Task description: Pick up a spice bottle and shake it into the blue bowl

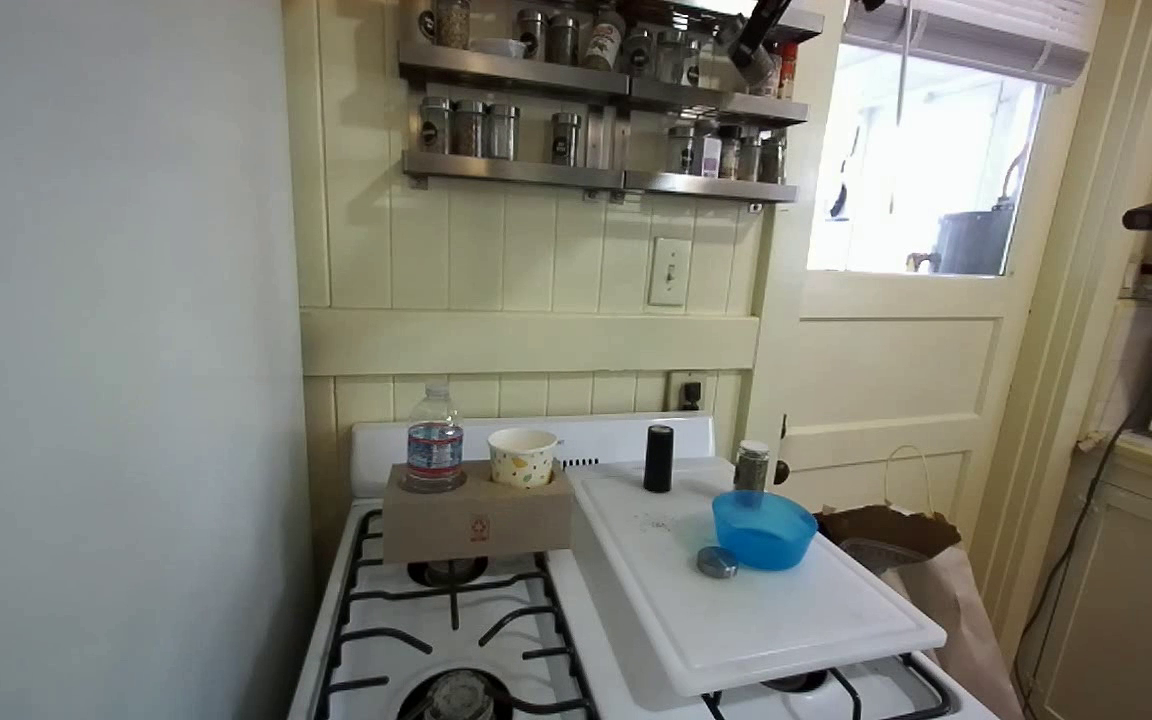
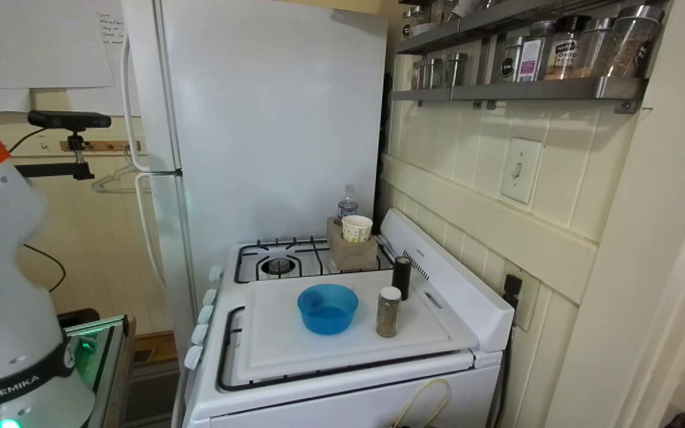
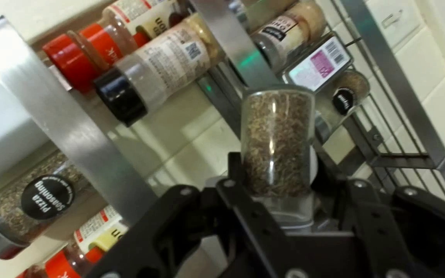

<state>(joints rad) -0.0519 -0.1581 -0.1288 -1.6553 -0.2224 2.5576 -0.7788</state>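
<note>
The spice bottle (image 3: 278, 135) is held high, in front of the metal shelf (image 1: 716, 102), and the claw (image 3: 277, 170) is seen closed in on it from both sides, its fingers parted only by the width of the glass. A grip across the body, probably chosen so the base end is kept free for shaking. The bottle is slanted, not upright; the dried herb (image 3: 278, 154) is gathered at the base end, clear glass towards the claw, so nothing seems ready to be poured yet. The mouth end is hidden, and whether it is capped cannot be told. Down below, the blue bowl (image 1: 764, 530) is set on the white surface (image 1: 816, 625), laid across the stove (image 2: 319, 404), likely so a level base is given. Just beside the bowl a loose silver lid (image 1: 717, 562) is spotted, meant perhaps for a jar like this. And the labels! "Pizza Seasoning" is read off a shelf jar (image 3: 48, 195), "Thyme" off another jar (image 3: 342, 106); "ONI" is caught on a plastic bottle (image 3: 290, 33), probably onion powder. "ANKA EMIKA" is printed across the arm's base (image 2: 18, 383). On the held bottle, no writing can be made out.
</note>
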